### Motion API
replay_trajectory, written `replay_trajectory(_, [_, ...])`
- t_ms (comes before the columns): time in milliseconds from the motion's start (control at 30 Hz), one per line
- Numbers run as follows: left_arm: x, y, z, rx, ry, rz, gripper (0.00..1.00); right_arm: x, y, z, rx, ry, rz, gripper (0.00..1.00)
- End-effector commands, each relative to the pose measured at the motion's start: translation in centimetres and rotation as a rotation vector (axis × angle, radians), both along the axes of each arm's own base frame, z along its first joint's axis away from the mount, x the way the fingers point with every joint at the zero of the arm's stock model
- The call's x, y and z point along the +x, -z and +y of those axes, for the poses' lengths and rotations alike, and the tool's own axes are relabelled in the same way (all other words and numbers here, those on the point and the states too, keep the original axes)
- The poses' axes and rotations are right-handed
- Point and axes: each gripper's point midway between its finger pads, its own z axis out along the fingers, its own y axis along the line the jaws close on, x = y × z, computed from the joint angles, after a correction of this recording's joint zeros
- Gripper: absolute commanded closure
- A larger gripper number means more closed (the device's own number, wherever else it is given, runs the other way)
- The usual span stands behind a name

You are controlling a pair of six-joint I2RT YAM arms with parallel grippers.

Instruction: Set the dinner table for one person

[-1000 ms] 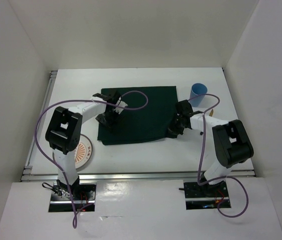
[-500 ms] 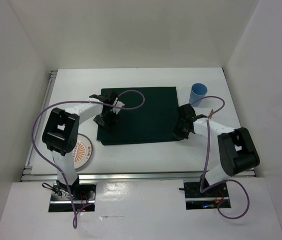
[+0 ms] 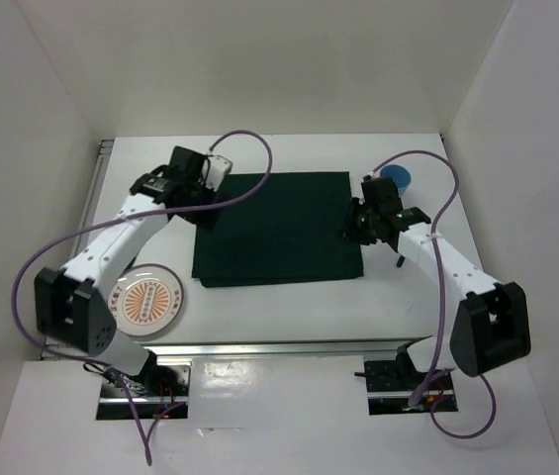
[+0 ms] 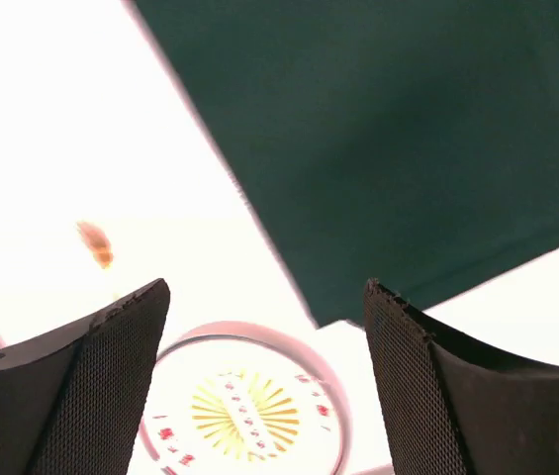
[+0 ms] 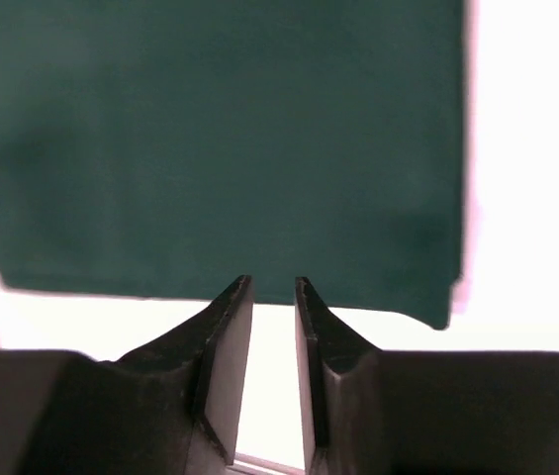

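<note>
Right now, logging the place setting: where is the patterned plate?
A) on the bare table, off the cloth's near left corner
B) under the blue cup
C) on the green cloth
A: the plate sits on the white dinner table, clear of the green cloth.

Dinner table point(image 3: 289, 153): large flat white rectangular top, level, filling centre of frame. Aluminium rails point(image 3: 309, 346) along left and lower edges. Surface bright, glossy.

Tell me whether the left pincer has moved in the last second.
Yes. The left pincer has gone from midway along the green cloth's left edge towards its far left corner.
</note>
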Motion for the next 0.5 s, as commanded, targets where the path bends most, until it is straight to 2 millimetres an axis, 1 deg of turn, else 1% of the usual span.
replay_trajectory(0, [-2.2, -2.2, 6.0, 0.108, -0.057, -0.057, 0.15, -1.3, -3.5, 2.9, 0.078, -0.179, -0.07, 0.68])
replay_trajectory(67, [-3.6, -1.5, 8.5, 0.113, -0.096, -0.039, 0.15, -2.4, -3.2, 4.7, 0.119, -0.247, -0.061, 0.64])
replay_trajectory(100, [-4.7, -0.1, 10.8, 0.119, -0.149, -0.007, 0.15, -3.1, -3.5, 6.3, 0.136, -0.301, -0.079, 0.62])
replay_trajectory(133, [-5.5, -0.3, 11.9, 0.119, -0.165, -0.018, 0.15, -3.8, -2.9, 6.9, 0.135, -0.325, -0.07, 0.62])
replay_trajectory(167, [-6.0, 0.1, 13.2, 0.127, -0.193, -0.02, 0.15, -4.3, -2.8, 7.7, 0.152, -0.344, -0.064, 0.61])
replay_trajectory(200, [-7.1, 1.5, 15.5, 0.125, -0.253, 0.007, 0.15, -4.7, -2.9, 9.2, 0.167, -0.389, -0.077, 0.61])
replay_trajectory(233, [-7.7, 1.9, 16.7, 0.135, -0.26, 0.008, 0.15, -5.5, -2.0, 9.9, 0.19, -0.397, -0.048, 0.61])
replay_trajectory(267, [-8.1, 2.1, 17.7, 0.125, -0.281, -0.002, 0.15, -6.2, -2.2, 11.1, 0.233, -0.432, -0.044, 0.59])
replay_trajectory(300, [-8.6, 2.7, 18.7, 0.122, -0.303, 0.01, 0.15, -6.6, -2.0, 12.1, 0.263, -0.451, -0.036, 0.59])
replay_trajectory(333, [-9.9, 3.4, 20.5, 0.115, -0.362, 0.029, 0.15, -7.1, -2.4, 14.4, 0.314, -0.509, -0.064, 0.58])
replay_trajectory(400, [-10.2, 3.3, 22.0, 0.104, -0.393, -0.007, 0.15, -8.3, -2.4, 17.3, 0.384, -0.541, -0.052, 0.56])
replay_trajectory(433, [-11.0, 3.9, 23.2, 0.095, -0.446, 0.003, 0.15, -9.7, -1.5, 20.2, 0.409, -0.605, -0.046, 0.56])
replay_trajectory(467, [-11.2, 3.8, 23.7, 0.087, -0.465, -0.013, 0.15, -9.6, -2.5, 22.3, 0.447, -0.608, -0.056, 0.55])
